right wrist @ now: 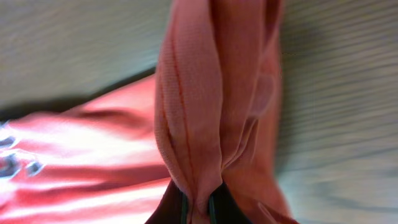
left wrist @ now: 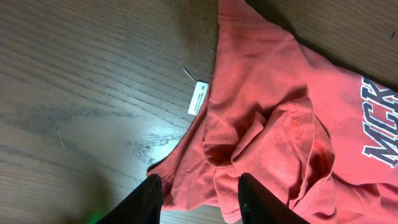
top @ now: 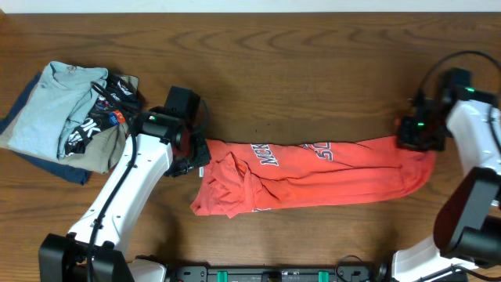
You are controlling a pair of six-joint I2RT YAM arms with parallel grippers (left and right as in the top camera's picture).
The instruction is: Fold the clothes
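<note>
T-shirt [top: 329,176], lettering [top: 270,155] half hidden in folds, right end effector [right wrist: 198,208] clamped on it, left end effector [left wrist: 199,186] part-open above.

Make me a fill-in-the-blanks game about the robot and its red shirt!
1. The right gripper pinches a bunched end of the red T-shirt, whose dark lettering begins with the letter ____.
2. The left gripper has its jaws ____ above the shirt's other end.
3. The pile of other clothes lies on the robot's ____ side.
Missing words: M; open; left.
</note>
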